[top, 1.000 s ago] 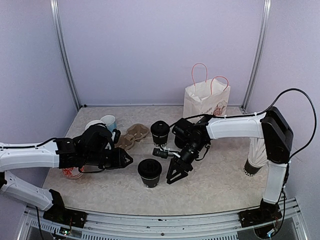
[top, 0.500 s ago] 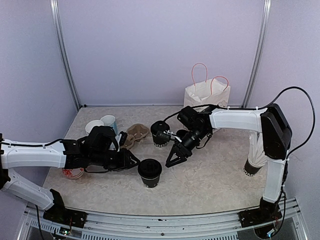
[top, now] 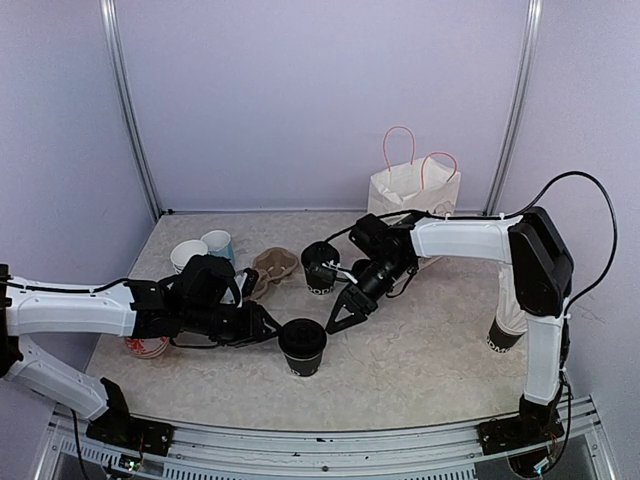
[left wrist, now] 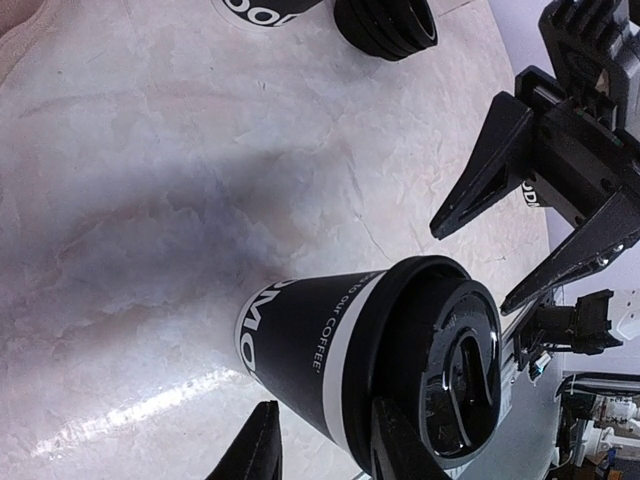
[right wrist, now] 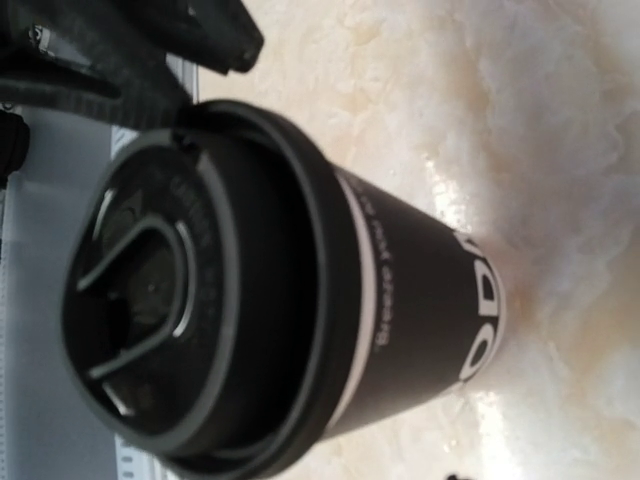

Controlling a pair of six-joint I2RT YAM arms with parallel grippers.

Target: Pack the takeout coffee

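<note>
**Reference:** the carrier (top: pixel 272 272), a brown pulp tray lying flat on the table (top: pixel 440 365).

**Coffee**
- Near cup (top: pixel 301 345): upright and lidded. It stands on the table in front of the carrier, slightly to its right, and apart from it.
- Far cup (top: pixel 320 268): upright and lidded. It stands on the table just right of the carrier.
- Neither cup sits in a carrier pocket.

**Left gripper** (top: pixel 270 328)
- Position: in front of the carrier, at the left side of the near cup.
- State: jaws parted. In the left wrist view they straddle the upper wall of the near cup, one on each side.
- Contact with the wall cannot be confirmed, and the cup rests on the table.

**Right gripper** (top: pixel 341 318)
- Position: to the right of the carrier, in front of the far cup, and beside the near cup on its far right.
- State: jaws spread wide and angled down toward the table, with nothing between them.

**Other items**
- Mug (top: pixel 217 243): light blue, to the left of the carrier.
- Bag (top: pixel 412 205): white paper with pink handles, upright, behind the carrier and well to its right.
- Cup stack (top: pixel 508 305): well to the right of the carrier, partly hidden by the right arm.
</note>
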